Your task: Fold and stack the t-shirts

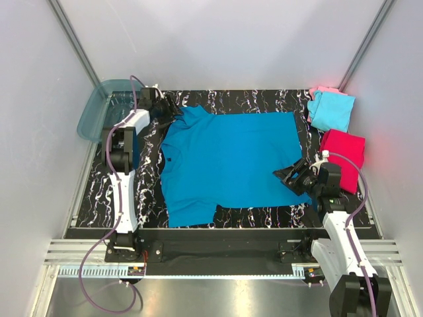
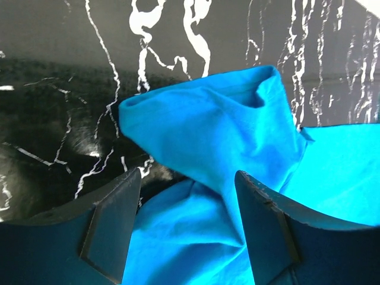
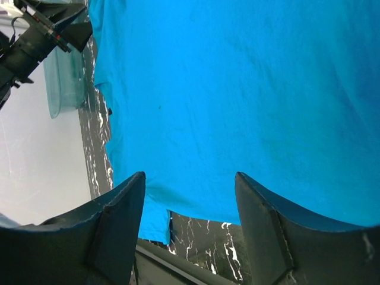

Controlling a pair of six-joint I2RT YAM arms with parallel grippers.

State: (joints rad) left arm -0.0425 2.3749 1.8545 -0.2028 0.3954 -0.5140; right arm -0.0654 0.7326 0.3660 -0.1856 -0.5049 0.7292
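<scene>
The large teal-blue t-shirt (image 1: 228,158) lies spread flat on the black marbled mat (image 1: 261,100). My left gripper (image 1: 173,111) is open at its far left sleeve; in the left wrist view the bunched sleeve (image 2: 208,130) lies between and beyond the fingers (image 2: 113,219). My right gripper (image 1: 285,177) is open low over the shirt's near right edge; the right wrist view shows the shirt (image 3: 237,101) spread ahead of the fingers (image 3: 119,219). A light cyan shirt (image 1: 332,111) lies on a pale pink one (image 1: 322,90) at far right, with a magenta-red shirt (image 1: 344,150) nearer.
A translucent teal plastic tub (image 1: 102,105) stands at the far left corner, beside the left arm. Grey walls enclose the table. A metal rail (image 1: 211,247) runs along the near edge by the arm bases.
</scene>
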